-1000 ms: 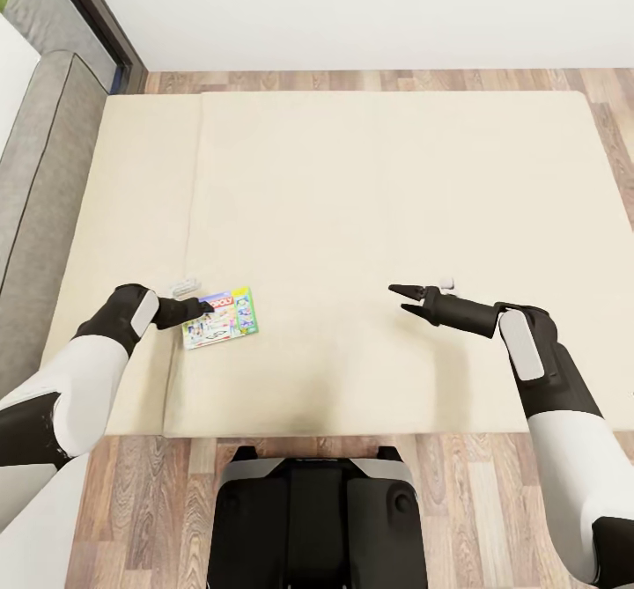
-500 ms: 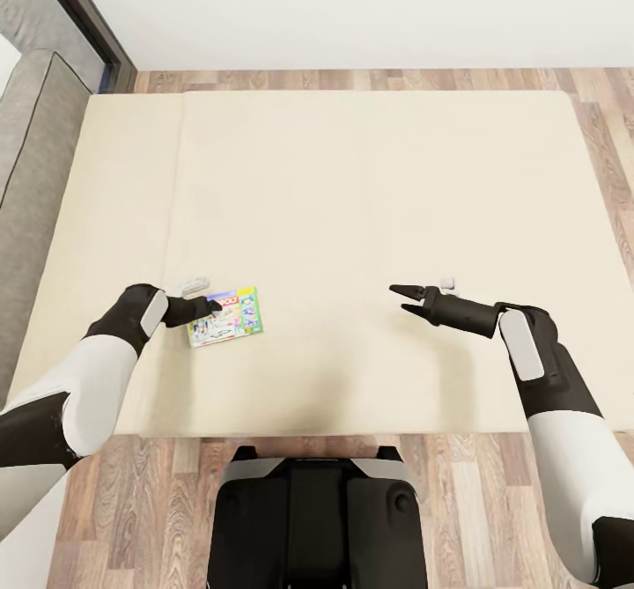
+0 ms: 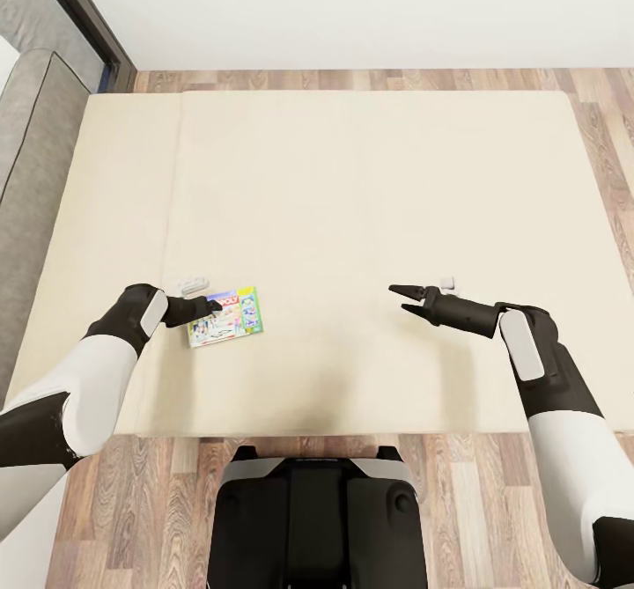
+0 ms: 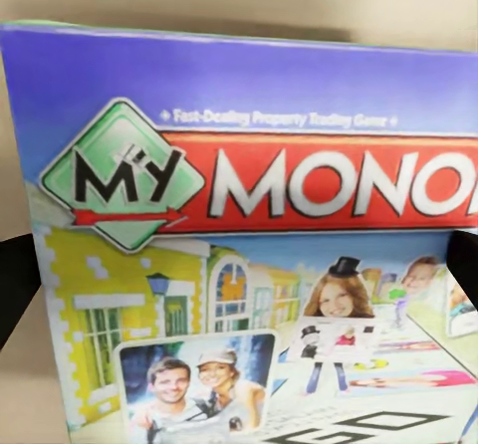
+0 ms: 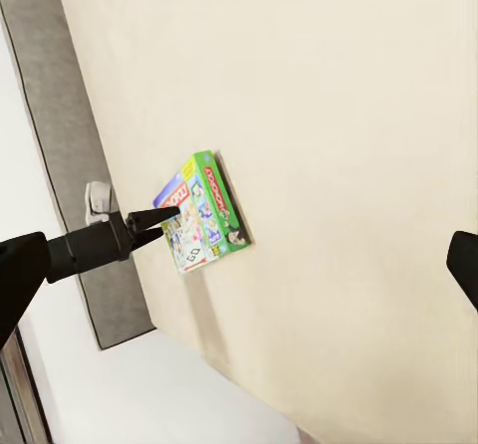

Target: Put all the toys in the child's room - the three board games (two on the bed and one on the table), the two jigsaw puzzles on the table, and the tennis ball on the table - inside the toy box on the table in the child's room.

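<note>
Thin, stiff, light board game (image 3: 225, 316) lifted and tilted above the bed (image 3: 370, 184), around seven o'clock. Left gripper (image 3: 210, 305) jaws at its edge, closure unclear. Right gripper (image 3: 398, 298) open, empty. Best pinched by an edge.

Cream bed (image 3: 370, 184) with one seam at its nine o'clock side, one board game (image 3: 227, 316) lifted above it, toward eight o'clock

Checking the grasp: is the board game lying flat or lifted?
Lifted and tilted: the board game casts a shadow on the bed.
</note>
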Robot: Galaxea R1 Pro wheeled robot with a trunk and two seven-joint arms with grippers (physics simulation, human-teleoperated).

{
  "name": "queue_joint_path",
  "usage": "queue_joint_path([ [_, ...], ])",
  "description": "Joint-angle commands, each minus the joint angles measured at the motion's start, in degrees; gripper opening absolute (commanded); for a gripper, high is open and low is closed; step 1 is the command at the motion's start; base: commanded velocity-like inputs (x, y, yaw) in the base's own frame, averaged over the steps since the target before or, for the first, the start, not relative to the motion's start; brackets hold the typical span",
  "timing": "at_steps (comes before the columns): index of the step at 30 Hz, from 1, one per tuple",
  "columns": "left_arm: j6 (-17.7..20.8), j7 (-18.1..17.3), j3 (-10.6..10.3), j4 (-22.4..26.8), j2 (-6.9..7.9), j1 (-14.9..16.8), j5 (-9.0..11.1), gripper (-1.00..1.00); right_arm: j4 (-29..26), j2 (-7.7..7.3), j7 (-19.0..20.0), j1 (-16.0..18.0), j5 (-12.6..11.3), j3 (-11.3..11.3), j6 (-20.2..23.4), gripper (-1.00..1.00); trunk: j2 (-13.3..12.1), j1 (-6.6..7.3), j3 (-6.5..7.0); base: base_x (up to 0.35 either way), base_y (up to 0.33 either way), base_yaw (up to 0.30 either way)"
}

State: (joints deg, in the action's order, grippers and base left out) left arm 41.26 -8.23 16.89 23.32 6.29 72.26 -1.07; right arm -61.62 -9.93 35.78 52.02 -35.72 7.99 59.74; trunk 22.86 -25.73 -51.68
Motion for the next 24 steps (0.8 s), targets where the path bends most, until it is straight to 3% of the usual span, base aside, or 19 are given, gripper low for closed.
queue_joint_path([
  [1,0.31,-0.29,0.3,-1.61,-0.05,-0.01,-0.07,1.0,0.01,0.01,0.43,0.03,0.38,0.1,0.26,1.0,0.06,-0.05,-0.06,0.0,0.0,0.0],
  [12,0.31,-0.29,0.25,-1.61,-0.13,-0.01,-0.07,1.0,0.01,0.0,0.43,0.01,0.38,0.1,0.26,1.0,0.06,-0.05,-0.06,0.0,-0.01,0.0],
  [24,0.31,-0.29,0.33,-1.61,-0.15,-0.01,-0.07,1.0,0.03,0.01,0.43,0.01,0.38,0.1,0.26,1.0,0.06,-0.05,-0.06,0.0,-0.154,0.0],
])
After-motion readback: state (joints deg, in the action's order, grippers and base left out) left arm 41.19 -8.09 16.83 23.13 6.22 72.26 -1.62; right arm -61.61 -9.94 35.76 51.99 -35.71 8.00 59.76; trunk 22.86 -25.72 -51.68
